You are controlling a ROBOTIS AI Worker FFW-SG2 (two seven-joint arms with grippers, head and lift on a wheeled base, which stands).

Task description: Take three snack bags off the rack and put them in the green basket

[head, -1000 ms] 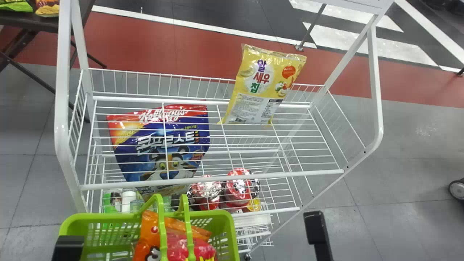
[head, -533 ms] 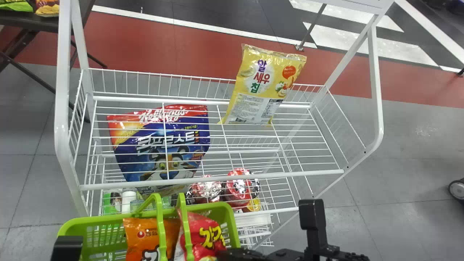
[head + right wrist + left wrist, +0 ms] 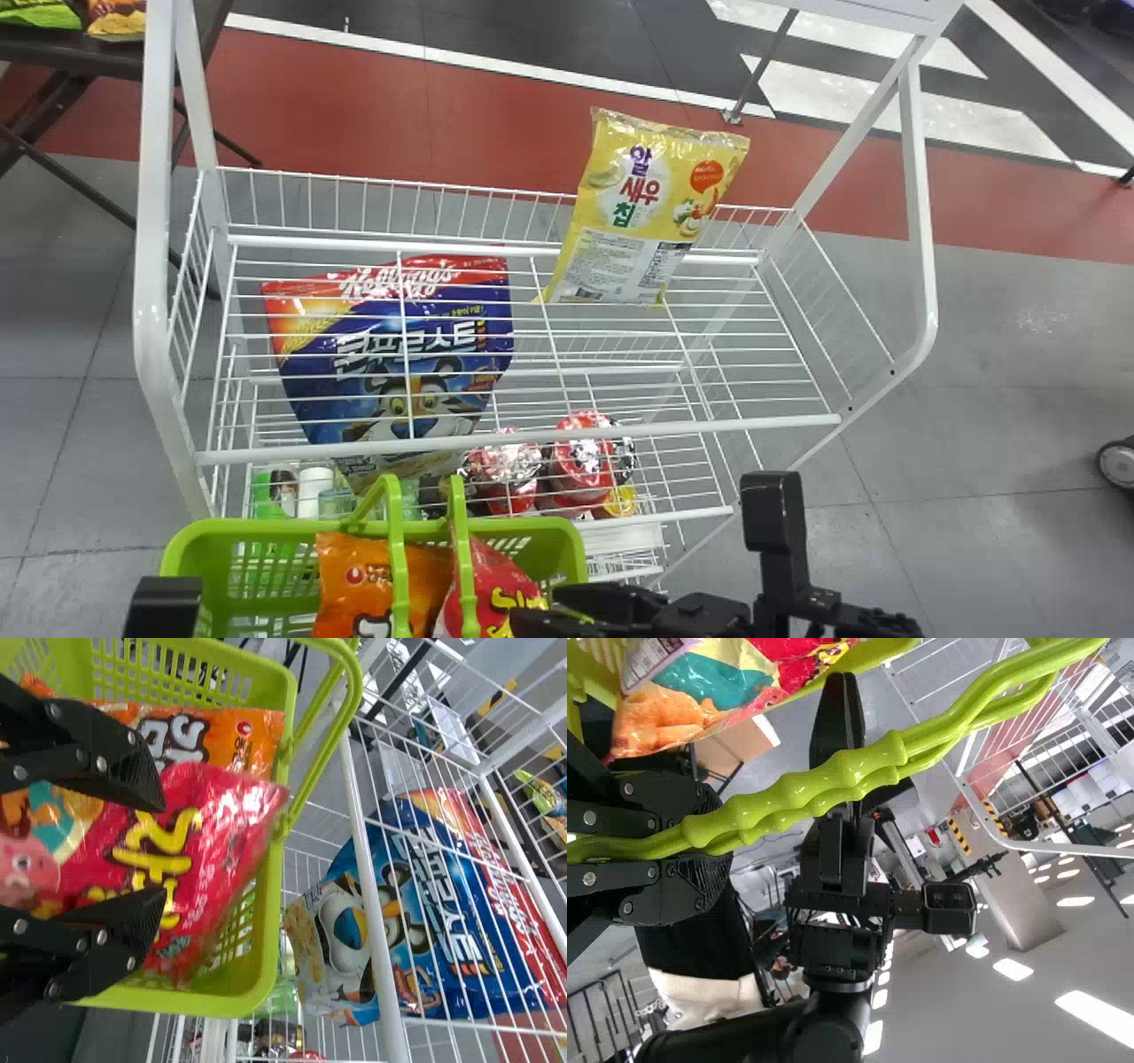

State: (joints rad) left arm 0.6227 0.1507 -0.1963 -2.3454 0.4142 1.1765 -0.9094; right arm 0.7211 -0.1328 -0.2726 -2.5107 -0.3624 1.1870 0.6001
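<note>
Snack bags, one red (image 3: 217,828) and one orange (image 3: 341,576), lie in the green basket (image 3: 266,527), near left; a yellow bag (image 3: 651,199) leans at the rack's (image 3: 709,427) far side. Over the red bag the right gripper (image 3: 164,850) has its fingers wide: best lift straight up, clear of the handles (image 3: 833,780), which the left gripper (image 3: 716,846) grips and should hold steady meanwhile.

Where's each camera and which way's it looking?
Head view: on the head, looking forward and down at the rack; left arm and right arm show.
Left wrist view: on that wrist, looking past the left end effector towards the right arm.
Right wrist view: on that wrist, looking past the right end effector into the basket.
Head and right wrist views share the red bag.
</note>
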